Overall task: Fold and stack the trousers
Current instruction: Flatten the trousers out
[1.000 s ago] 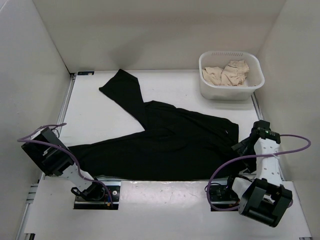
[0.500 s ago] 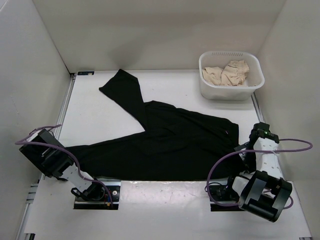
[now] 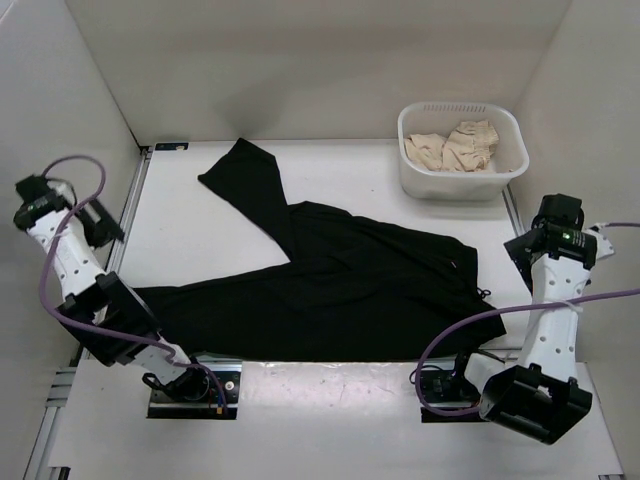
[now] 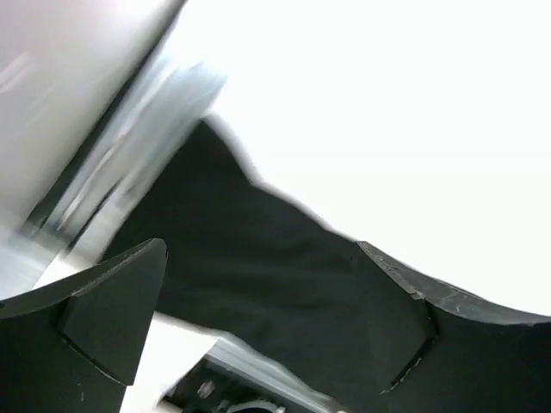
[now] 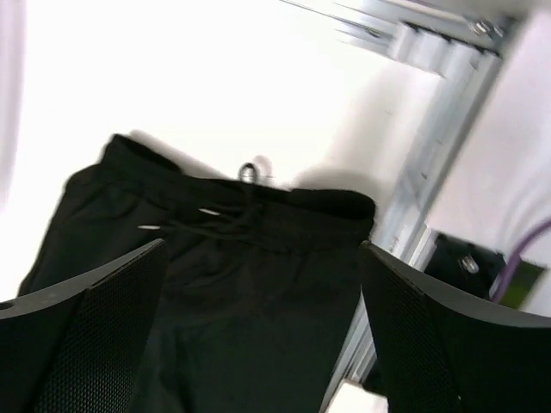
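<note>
Both stand wide and empty: left gripper (image 4: 258,249), right gripper (image 5: 263,249). Trousers (image 3: 340,290) lie unfolded across the table (image 3: 200,220), legs splayed apart. Risk: folding before aligning legs likely gives a crooked, bunched stack.

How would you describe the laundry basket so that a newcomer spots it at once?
Start with the white table seen from above and go to its far right corner. There stands the basket, a white plastic tub with a perforated rim, holding crumpled beige cloth. It is the only container, set apart from the black trousers spread flat in the middle.
</note>
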